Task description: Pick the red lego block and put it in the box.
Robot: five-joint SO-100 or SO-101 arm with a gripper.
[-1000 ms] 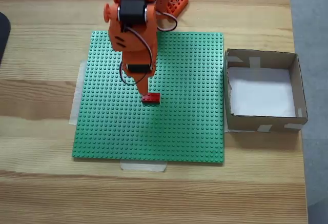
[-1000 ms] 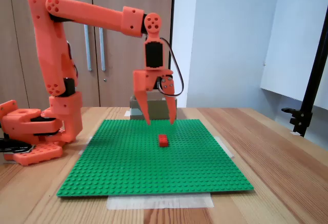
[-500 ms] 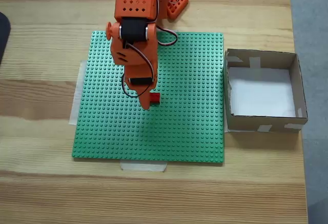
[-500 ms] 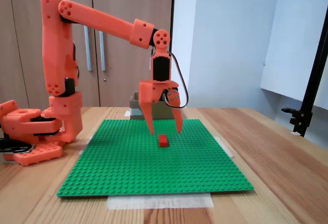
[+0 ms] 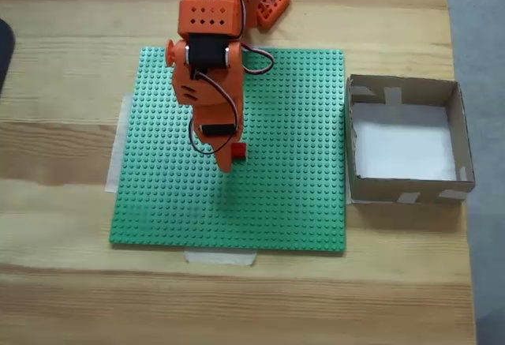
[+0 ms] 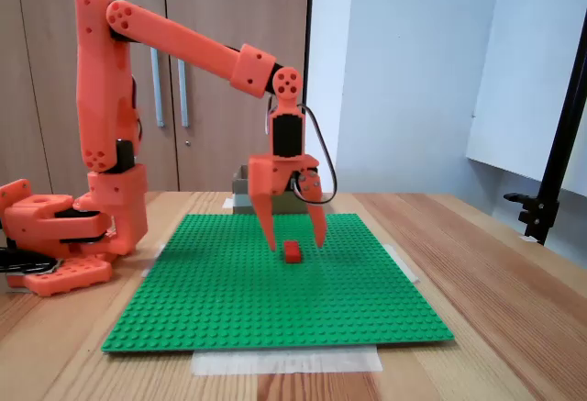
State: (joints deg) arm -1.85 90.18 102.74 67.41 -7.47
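**Gripper dropping onto brick**

Near to far, side fixed view: 1 green baseplate [image 6: 275, 282], 1 red lego block [image 6: 292, 251] on it approx centre, 1 gripper [image 6: 296, 243] above. Since a sec ago the arm has come down; the fingertips now flank the brick, jaws spread wide, holding nothing. Likely next: lower a bit, then close. From above, the block [image 5: 239, 151] peeks out at 3 o'clock of the finger; 1 box [image 5: 456, 130], empty, off the plate's 3 o'clock edge.

Orange plastic arm [image 6: 183, 38], black servos, looping black cables, two pointed gripper [image 6: 296, 243] fingers.
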